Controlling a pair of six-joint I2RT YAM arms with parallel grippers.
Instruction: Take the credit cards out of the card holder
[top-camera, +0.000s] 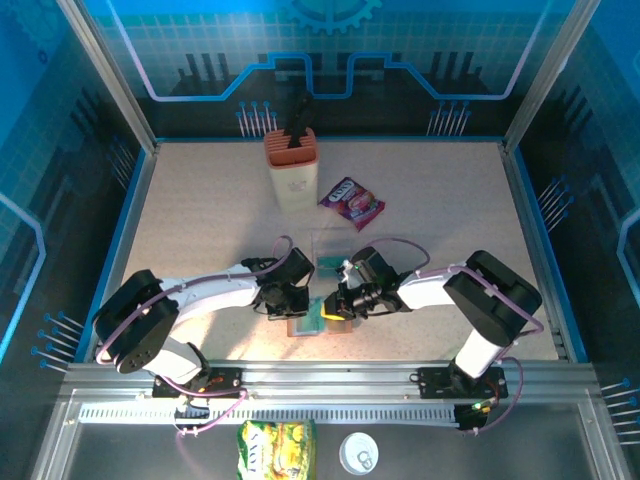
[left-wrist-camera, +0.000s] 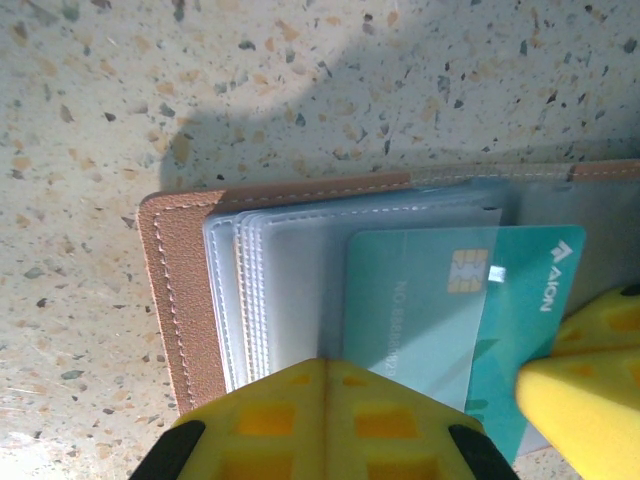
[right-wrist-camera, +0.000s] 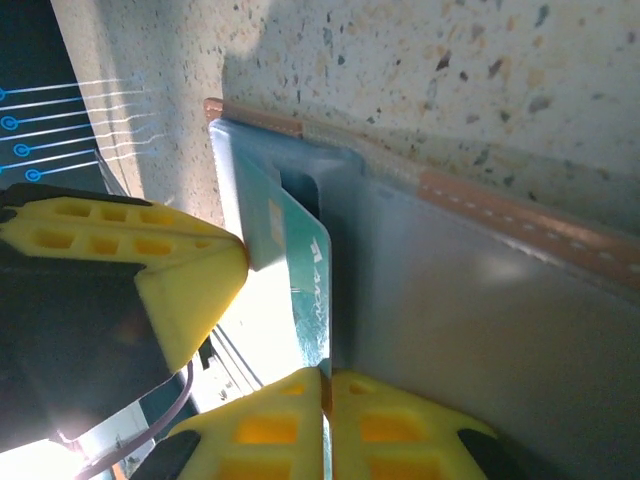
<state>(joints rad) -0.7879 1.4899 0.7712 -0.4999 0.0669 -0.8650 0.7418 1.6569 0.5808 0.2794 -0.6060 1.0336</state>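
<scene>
Extraction step: left fingers (left-wrist-camera: 270, 425) clamp the salmon-brown leather card holder (left-wrist-camera: 175, 290) on the table (left-wrist-camera: 300, 80); right fingers (right-wrist-camera: 400, 440) pinch the half-out teal plastic credit card (left-wrist-camera: 420, 300); next, pull straight outward.

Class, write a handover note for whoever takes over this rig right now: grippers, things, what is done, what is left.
Grippers: the left gripper is shut at the edge of the sleeves, seemingly pinning them. The right gripper is shut on the card at its logo end.
Things: the holder lies open on the table, with the card partly out of its sleeve.
Done: a loose card, teal, seems to lie beyond the holder.
Left: pull the card free, then check the other sleeves.
</scene>
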